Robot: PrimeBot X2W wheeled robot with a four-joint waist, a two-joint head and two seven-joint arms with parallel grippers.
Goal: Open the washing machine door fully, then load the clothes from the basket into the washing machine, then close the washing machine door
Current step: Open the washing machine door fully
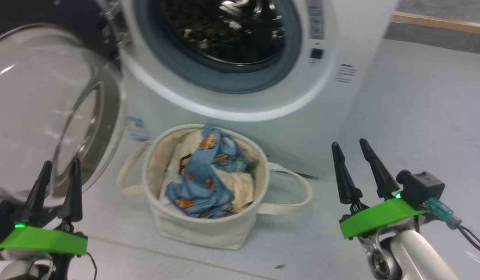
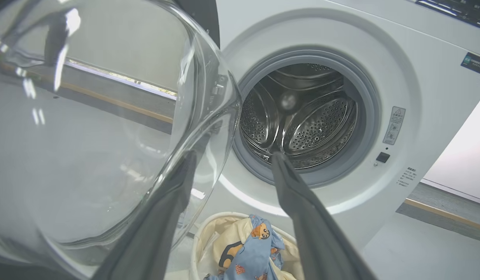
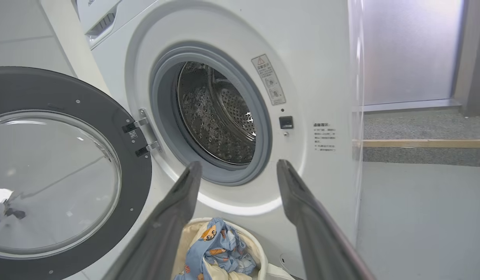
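Observation:
The washing machine point(image 1: 294, 97) point(image 2: 419, 97) point(image 3: 310, 89) stands ahead with its steel drum point(image 2: 302, 120) point(image 3: 220, 112) bare. The washing machine door point(image 1: 49, 112) point(image 2: 88, 136) point(image 3: 57, 171) hangs swung out to the left on its hinge. In front sits the basket point(image 1: 209, 229) point(image 2: 203, 237) point(image 3: 259, 256), holding the clothes point(image 1: 205, 171) point(image 2: 251, 252) point(image 3: 216, 249): blue bear-print fabric over a cream garment. My left gripper point(image 1: 59, 165) point(image 2: 232, 159) is open just in front of the door's glass dome, nothing between its fingers. My right gripper point(image 1: 351, 146) point(image 3: 238, 167) is open to the right of the basket, holding nothing.
Pale floor point(image 1: 426, 116) stretches to the right of the machine, bounded by a wooden strip point(image 1: 438, 23) at the far edge. A frosted panel point(image 3: 411, 50) stands beyond the machine in the right wrist view. The basket's loop handles point(image 1: 298, 194) stick out sideways.

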